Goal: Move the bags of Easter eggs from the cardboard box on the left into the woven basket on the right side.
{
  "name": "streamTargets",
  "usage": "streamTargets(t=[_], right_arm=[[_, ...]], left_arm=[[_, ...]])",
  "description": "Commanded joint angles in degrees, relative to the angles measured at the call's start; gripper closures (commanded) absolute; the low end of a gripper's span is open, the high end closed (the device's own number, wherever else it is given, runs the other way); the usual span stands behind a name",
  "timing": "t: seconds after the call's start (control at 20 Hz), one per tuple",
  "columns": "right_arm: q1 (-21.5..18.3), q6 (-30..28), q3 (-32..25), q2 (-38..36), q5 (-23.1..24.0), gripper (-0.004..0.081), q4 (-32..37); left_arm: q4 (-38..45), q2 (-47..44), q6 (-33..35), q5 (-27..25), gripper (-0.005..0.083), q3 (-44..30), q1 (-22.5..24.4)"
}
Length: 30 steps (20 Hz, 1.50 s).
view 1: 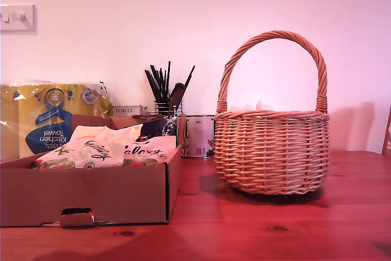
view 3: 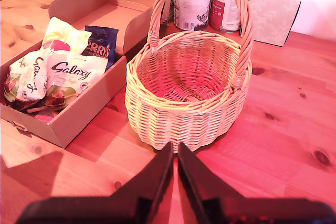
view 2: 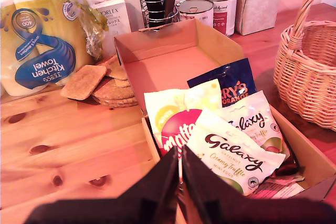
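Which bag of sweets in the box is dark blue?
The dark blue bag with orange lettering, lying behind the others in the cardboard box. The Galaxy bags are cream with brown writing, and another is yellow and red.

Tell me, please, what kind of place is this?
Probably a home kitchen or dining area: a knotty pine wooden table, a yellow kitchen-towel pack, printed food tins and a white wall light switch.

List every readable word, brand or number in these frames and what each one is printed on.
"Galaxy", "Creamy Truffle Mini Eggs": front cream pouch.
"Galaxy": second cream pouch.
"RY'S ORANGE", partly hidden: dark blue pouch.
"malte", cut off: red and yellow pouch.
"Tesco Kitchen Towel", "400": yellow pack.
"ORLEX": white carton.
Tin labels: too small.
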Motion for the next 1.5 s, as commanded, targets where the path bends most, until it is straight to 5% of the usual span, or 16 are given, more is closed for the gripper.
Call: streamTargets(t=[0.0,0.65,0.8,1.0,1.25,1.35,1.45], right_arm=[[0.3,0.0,-1.2,-7.5,0.0,0.0783,1.4],[0.3,0.0,-1.2,-5.1,-0.7,0.0783,7.3],[0.3,0.0,-0.8,-1.6,-5.7,0.0783,7.8],[0.4,-0.1,-0.4,4.4,-15.5,0.0783,7.5],[2.6,-3.4,-0.4,8.3,-16.9,0.0783,8.2],[2.9,-3.5,-0.4,9.6,-16.9,0.0783,8.5],[2.9,-3.4,-0.4,10.5,-16.9,0.0783,8.4]], left_arm=[[-6.6,-4.7,-3.1,6.5,0.0797,-0.9,-0.1],[-6.7,-4.7,-3.1,7.9,0.0797,-0.9,-0.1],[-4.9,-4.4,-1.6,11.1,0.0797,-0.8,-0.2],[-3.8,1.3,16.0,17.9,0.0797,1.0,-0.8],[-2.0,18.1,38.0,19.6,0.0797,5.9,-1.6],[-0.4,26.6,42.5,19.6,0.0671,9.1,-1.6],[3.5,34.7,43.1,16.9,0.027,12.5,-1.5]])
